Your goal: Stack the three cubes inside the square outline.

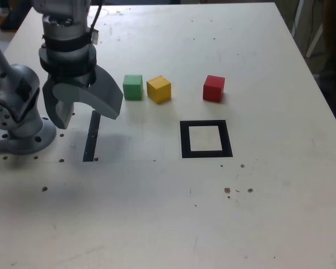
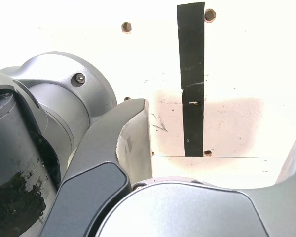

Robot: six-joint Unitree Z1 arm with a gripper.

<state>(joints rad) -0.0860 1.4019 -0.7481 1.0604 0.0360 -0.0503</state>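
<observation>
Landmark for all placements: the square outline (image 1: 206, 139), black tape frame with a pale centre, lying flat on the worktop (image 1: 157, 213). Items listed from the exterior view's left to its right.

1. Arm base, grey, bolted at the worktop's edge, well to the left of the outline.

2. End effector (image 1: 84, 109), grey, pointing down. Jaws spread wide, nothing between them. It hangs well to the left of the outline, above item 3; the wrist view looks straight down between the jaws onto that strip. Judged a resting or starting pose, since no cube is under it.

3. Tape strip (image 1: 91, 136), straight, black, left of the outline and roughly level with it. Seen also in the wrist view (image 2: 192, 79). Purpose not evident; not part of the target.

4. Green cube (image 1: 133, 87), beyond the outline and to its left, flat on the worktop.

5. Yellow cube (image 1: 159, 89), just beside the green one with a narrow gap, nearer the outline, turned slightly off square.

6. Red cube (image 1: 214, 88), directly beyond the outline, set apart from the other two.

All three cubes stand singly in a loose row, outside the outline, presumably laid out for picking one at a time. Outline interior holds nothing; stacking not yet begun.
</observation>
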